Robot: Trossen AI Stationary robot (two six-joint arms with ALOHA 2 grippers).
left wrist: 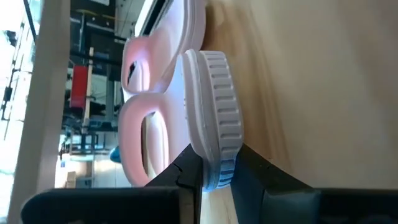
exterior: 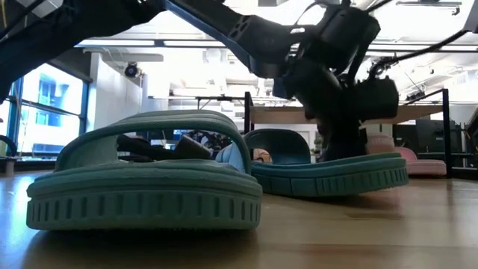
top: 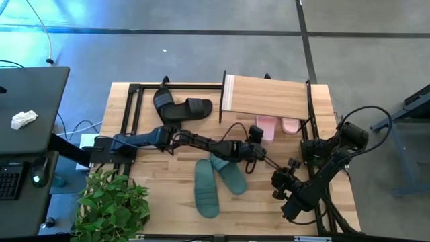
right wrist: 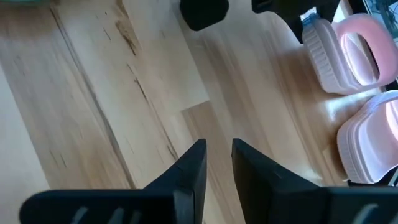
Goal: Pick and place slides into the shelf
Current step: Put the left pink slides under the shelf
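Teal slide (exterior: 146, 179) nearest, left hand (left wrist: 217, 177) clamping pink slide's (left wrist: 214, 118) heel, pair half-hidden under shelf (top: 265, 95), right hand (right wrist: 217, 163) narrow.

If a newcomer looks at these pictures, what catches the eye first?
The left end effector pinches the edge of a pale pink slide beside the shelf. Two teal slides lie mid-table, and black slides sit at the far left.

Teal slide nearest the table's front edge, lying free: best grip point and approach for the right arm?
Judgement: grip the sole edge at the heel of the front teal slide, coming from above. It lies flat, sole down, and the left gripper is shut on a pink slide that same way. The right gripper hovers nearby, holding nothing.
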